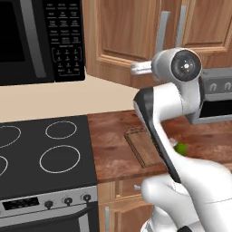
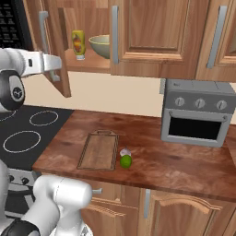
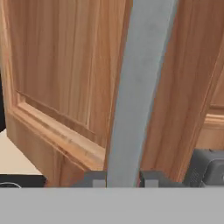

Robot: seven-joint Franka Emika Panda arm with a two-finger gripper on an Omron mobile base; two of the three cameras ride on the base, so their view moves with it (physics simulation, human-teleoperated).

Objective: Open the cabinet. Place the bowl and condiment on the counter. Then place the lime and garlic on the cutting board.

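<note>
Item one: we record the end effector (image 3: pixel 123 178) clamped narrow on the silver bar handle (image 3: pixel 138 87) of the cabinet (image 2: pixel 55 50) door, swung ajar at upper left of the right base view. Inside: condiment (image 2: pixel 78 44) beside bowl (image 2: pixel 101 46). Mid-frame on the tabletop (image 2: pixel 184 161): cutting board (image 2: pixel 98 150), with lime (image 2: pixel 126 161) and garlic (image 2: pixel 124 152) touching, just right of it.

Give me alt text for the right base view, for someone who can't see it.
A white robot arm pulls the handle of a wall cabinet door, swung open to show a yellow bottle and a bowl on the shelf. Below, on the wooden counter, a lime and garlic lie just right of a cutting board, near a toaster oven.
</note>
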